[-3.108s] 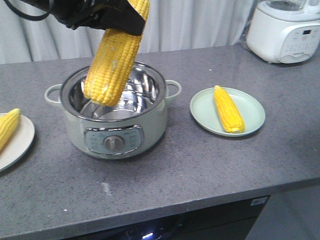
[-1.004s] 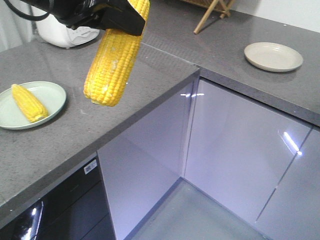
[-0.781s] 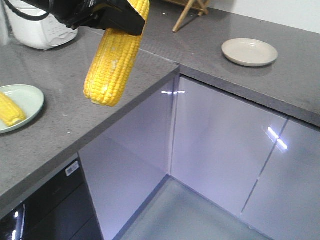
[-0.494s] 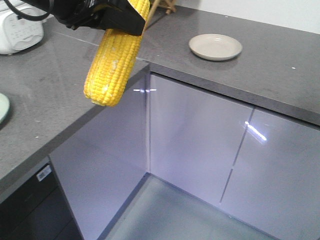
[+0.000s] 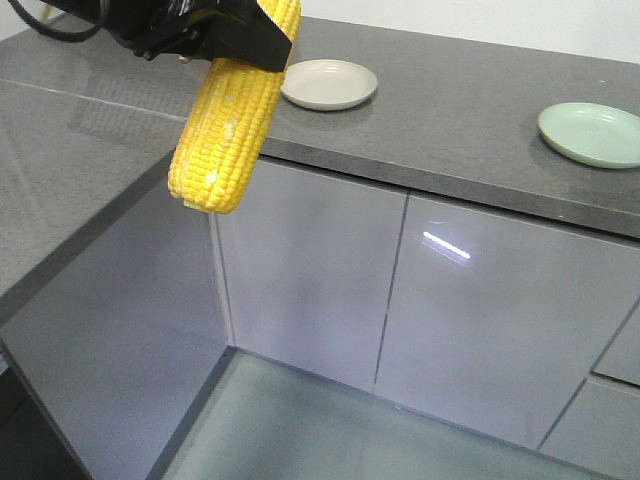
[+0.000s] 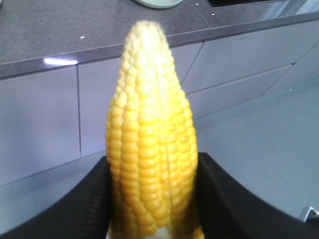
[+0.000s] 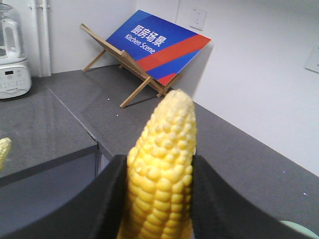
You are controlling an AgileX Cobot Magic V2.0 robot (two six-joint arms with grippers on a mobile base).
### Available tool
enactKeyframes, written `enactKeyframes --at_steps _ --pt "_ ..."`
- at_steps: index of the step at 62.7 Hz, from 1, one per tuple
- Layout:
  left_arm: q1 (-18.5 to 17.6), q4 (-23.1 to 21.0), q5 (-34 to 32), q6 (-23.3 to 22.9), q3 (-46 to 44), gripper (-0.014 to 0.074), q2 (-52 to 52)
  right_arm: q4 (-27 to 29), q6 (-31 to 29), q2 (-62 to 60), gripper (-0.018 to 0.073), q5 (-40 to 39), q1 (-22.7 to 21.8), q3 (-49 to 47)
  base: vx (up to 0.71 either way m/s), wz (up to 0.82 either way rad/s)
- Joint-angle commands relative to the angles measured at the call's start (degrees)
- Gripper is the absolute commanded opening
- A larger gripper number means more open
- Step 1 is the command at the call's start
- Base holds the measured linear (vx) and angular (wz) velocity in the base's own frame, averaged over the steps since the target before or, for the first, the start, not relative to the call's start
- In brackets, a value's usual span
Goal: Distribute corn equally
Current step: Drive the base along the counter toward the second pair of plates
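Now the whole view has swung round. The pot is gone from the front view, and a grey countertop (image 5: 470, 110) runs along the top from eleven to three o'clock, above glossy cabinet doors (image 5: 310, 270). On it stand a green plate (image 5: 592, 133) at two o'clock and a beige plate (image 5: 328, 84) at twelve o'clock, both bare.

The hanging cob (image 5: 225, 120) at eleven o'clock has kept its place in the picture, so we judge that the base turned and the arms did not. The left arm carries it. For the task this looks good to us: two cobs travel toward two bare plates, one for each.

The left gripper (image 6: 152, 167) is closed to the width of the first cob (image 6: 152, 124), with a black finger pressing on each side and the tip pointing away. The right gripper (image 7: 159, 159) pinches the second cob (image 7: 167, 129) in the same manner. Neither cob rests on a plate yet.
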Motion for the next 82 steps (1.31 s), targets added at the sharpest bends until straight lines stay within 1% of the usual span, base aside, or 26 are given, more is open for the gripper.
enactKeyframes --at_steps 1,82 --pt "-0.1 -2.1 -2.9 0.1 -1.5 -0.0007 -2.2 1.3 -0.2 -0.9 -0.0004 -0.3 -0.4 -0.8 -0.04 -0.3" --pt "-0.1 -2.1 -2.9 0.1 -1.5 -0.0007 -2.2 1.4 -0.2 -0.9 -0.0004 -0.3 -0.4 -0.8 -0.03 -0.31"
